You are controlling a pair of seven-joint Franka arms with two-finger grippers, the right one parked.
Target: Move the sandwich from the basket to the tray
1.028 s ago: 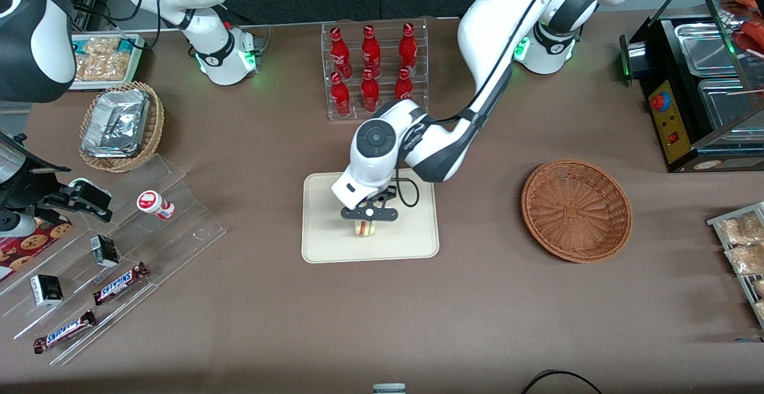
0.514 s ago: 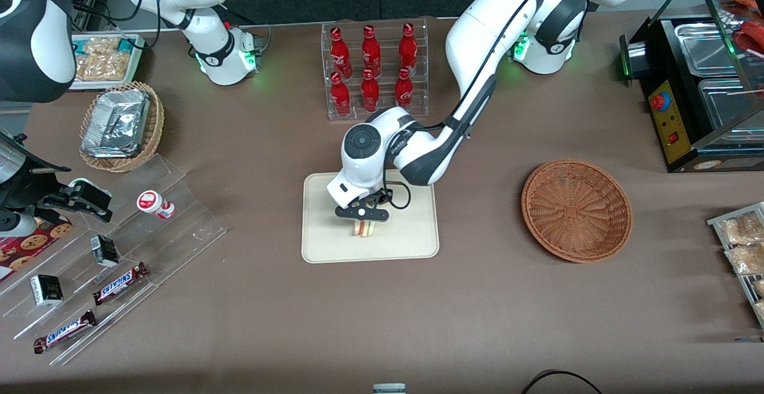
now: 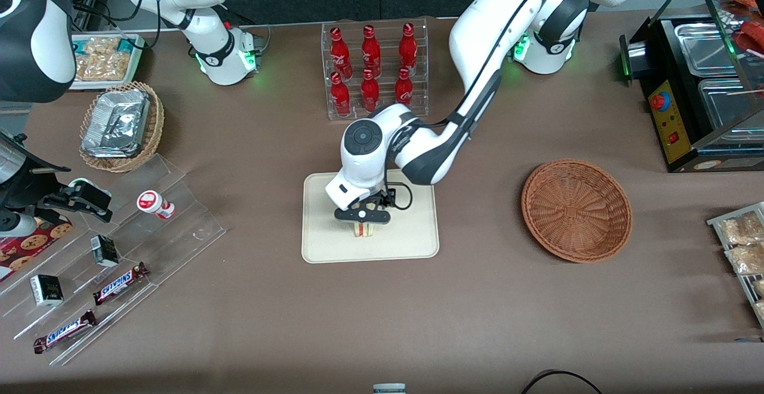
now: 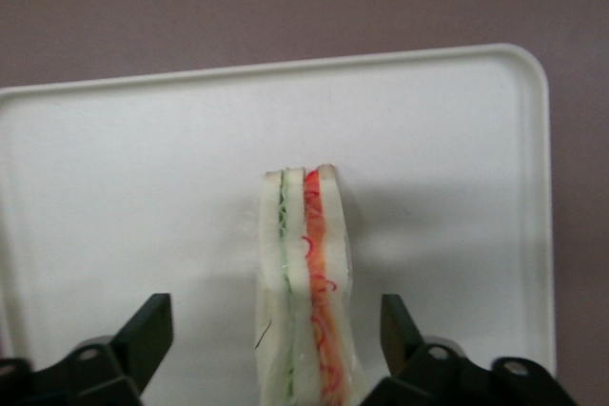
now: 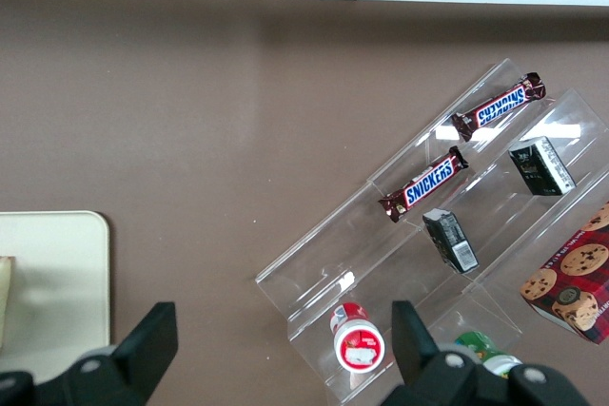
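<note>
The sandwich [image 3: 364, 231] stands on its edge on the cream tray [image 3: 406, 236], near the tray's middle. In the left wrist view the sandwich [image 4: 304, 282] shows white bread with green and red-orange layers on the tray [image 4: 143, 187]. My left gripper [image 3: 362, 221] hangs straight over it. In the left wrist view the gripper [image 4: 274, 322] is open, with one black finger on each side of the sandwich and a gap of tray showing on both sides. The reddish-brown basket [image 3: 576, 210] sits empty toward the working arm's end of the table.
A clear rack of red bottles [image 3: 373, 68] stands farther from the camera than the tray. A stepped acrylic stand with candy bars [image 3: 113, 251] and a tan wicker basket of foil trays [image 3: 119, 125] lie toward the parked arm's end. A black food warmer [image 3: 698, 89] and bagged snacks [image 3: 743, 245] lie toward the working arm's end.
The gripper has shifted a little toward the parked arm's end over the tray, with the forearm swinging along. The sandwich has stayed under it on the tray.
</note>
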